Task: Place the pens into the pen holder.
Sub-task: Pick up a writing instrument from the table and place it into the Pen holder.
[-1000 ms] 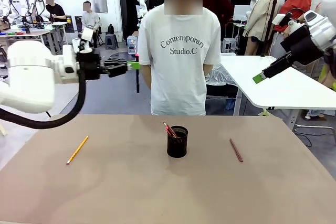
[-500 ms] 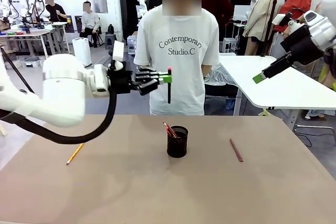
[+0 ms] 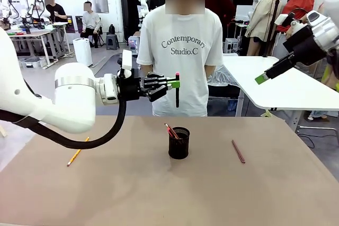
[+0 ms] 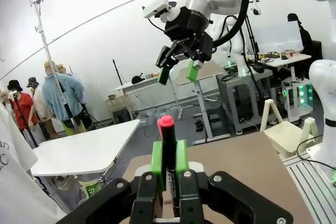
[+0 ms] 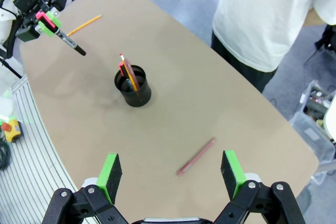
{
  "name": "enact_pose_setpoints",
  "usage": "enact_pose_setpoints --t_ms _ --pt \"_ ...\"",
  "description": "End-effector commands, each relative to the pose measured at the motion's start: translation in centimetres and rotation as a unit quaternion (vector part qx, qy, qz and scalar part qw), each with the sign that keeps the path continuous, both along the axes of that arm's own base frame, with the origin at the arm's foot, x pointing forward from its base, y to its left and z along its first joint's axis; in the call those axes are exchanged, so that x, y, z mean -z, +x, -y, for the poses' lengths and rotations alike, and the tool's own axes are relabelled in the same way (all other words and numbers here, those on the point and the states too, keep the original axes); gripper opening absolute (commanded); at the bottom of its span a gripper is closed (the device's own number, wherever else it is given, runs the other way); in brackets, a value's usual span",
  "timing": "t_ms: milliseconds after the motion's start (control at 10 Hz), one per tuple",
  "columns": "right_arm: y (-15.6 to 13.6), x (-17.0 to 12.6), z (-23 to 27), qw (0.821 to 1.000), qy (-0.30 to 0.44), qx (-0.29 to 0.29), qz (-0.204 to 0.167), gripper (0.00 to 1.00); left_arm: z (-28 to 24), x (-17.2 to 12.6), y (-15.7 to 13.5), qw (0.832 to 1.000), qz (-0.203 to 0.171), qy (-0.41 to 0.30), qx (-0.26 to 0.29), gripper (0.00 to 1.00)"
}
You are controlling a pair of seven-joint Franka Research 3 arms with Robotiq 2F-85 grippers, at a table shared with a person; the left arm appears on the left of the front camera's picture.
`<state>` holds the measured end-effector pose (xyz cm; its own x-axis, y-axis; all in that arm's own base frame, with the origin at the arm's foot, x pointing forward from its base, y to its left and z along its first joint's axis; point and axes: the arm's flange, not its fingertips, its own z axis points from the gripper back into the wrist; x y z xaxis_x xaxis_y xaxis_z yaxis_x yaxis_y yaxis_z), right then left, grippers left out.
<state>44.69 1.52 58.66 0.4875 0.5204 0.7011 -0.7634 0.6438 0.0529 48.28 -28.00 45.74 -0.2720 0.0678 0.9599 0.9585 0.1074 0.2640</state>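
A slim black red-ended pen is pinched upright in the left hand above the black wire-mesh pen holder; lowering it straight in is judged the next move.

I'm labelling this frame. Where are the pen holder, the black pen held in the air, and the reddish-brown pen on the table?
pen holder (image 3: 179, 149): front view, mesh side wall.
black pen (image 3: 177, 98): front view, lower shaft.
reddish-brown pen (image 3: 238, 151): front view, mid-shaft.

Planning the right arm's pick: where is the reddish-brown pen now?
In the front view, the slim dark reddish-brown pen lies flat on the tan table, right of the black wire-mesh pen holder.
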Motion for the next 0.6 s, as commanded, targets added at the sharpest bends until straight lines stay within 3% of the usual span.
enact_pose_setpoints --t_ms 0,200,500 --pt "0.0 -0.1 0.0 1.0 0.011 -0.004 0.003 1.0 -0.6 -0.5 -0.5 1.0 -0.006 0.011 0.006 0.0" --pt "0.0 -0.1 0.0 1.0 0.011 -0.004 0.003 1.0 -0.1 -0.2 -0.1 1.0 0.0 0.004 0.003 0.0" --pt "0.0 -0.1 0.0 1.0 0.011 -0.004 0.003 1.0 3.7 2.4 2.5 1.0 0.007 0.018 -0.007 0.0"
